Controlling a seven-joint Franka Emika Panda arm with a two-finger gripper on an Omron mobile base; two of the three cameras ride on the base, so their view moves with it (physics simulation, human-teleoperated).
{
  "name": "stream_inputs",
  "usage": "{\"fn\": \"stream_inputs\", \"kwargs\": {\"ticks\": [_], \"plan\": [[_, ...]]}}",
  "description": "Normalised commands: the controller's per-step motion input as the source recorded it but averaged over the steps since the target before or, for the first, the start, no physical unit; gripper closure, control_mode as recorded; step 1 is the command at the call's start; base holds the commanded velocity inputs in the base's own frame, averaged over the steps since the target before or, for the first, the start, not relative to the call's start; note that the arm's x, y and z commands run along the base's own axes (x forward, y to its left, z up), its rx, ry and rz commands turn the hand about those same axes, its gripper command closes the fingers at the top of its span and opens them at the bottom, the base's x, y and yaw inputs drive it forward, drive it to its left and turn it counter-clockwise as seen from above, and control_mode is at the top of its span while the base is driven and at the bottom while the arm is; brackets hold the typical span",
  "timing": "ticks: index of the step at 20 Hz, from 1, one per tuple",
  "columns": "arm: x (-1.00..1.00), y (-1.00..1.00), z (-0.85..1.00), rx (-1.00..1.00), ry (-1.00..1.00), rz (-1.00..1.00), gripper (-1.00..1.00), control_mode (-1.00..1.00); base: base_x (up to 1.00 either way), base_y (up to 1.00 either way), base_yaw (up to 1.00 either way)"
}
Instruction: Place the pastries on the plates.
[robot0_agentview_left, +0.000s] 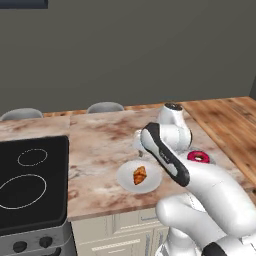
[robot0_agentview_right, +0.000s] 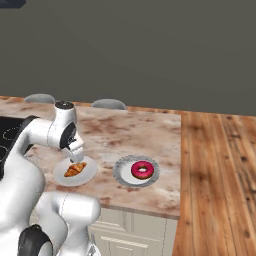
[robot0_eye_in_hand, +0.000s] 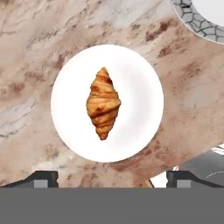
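Glossy white rounded arm (robot0_agentview_left: 210, 195) segments, dark joint bands, small dark fingers (robot0_eye_in_hand: 43, 178).

Mottled, polished-looking stone counter (robot0_eye_in_hand: 39, 48) meets planked wood (robot0_agentview_right: 220, 165); the white plate (robot0_eye_in_hand: 140, 105) is smooth and matt.

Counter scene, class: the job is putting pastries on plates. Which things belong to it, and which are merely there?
Belong to the job:
croissant, lying on the white plate
pink donut, lying on the scalloped grey plate
gripper, above the croissant, fingers apart

Merely there:
black cooktop
two grey chair backs behind the counter
wooden floor
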Motion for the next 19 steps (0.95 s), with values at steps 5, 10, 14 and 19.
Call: {"fn": "stream_inputs", "kwargs": {"ticks": [5, 10, 14, 19], "plan": [[-1.0, -0.3, 1.0, -0.09, -0.42, 0.35, -1.0, -1.0, 0.0, 0.0, 0.0], [-1.0, -0.06, 1.0, -0.1, -0.38, 0.33, -1.0, -1.0, 0.0, 0.0, 0.0], [-0.96, 0.0, 1.0, -0.06, -0.19, 0.2, -1.0, -1.0, 0.0, 0.0, 0.0], [-0.74, -0.03, 1.0, 0.0, -0.02, 0.06, -1.0, -1.0, 0.0, 0.0, 0.0]]}}
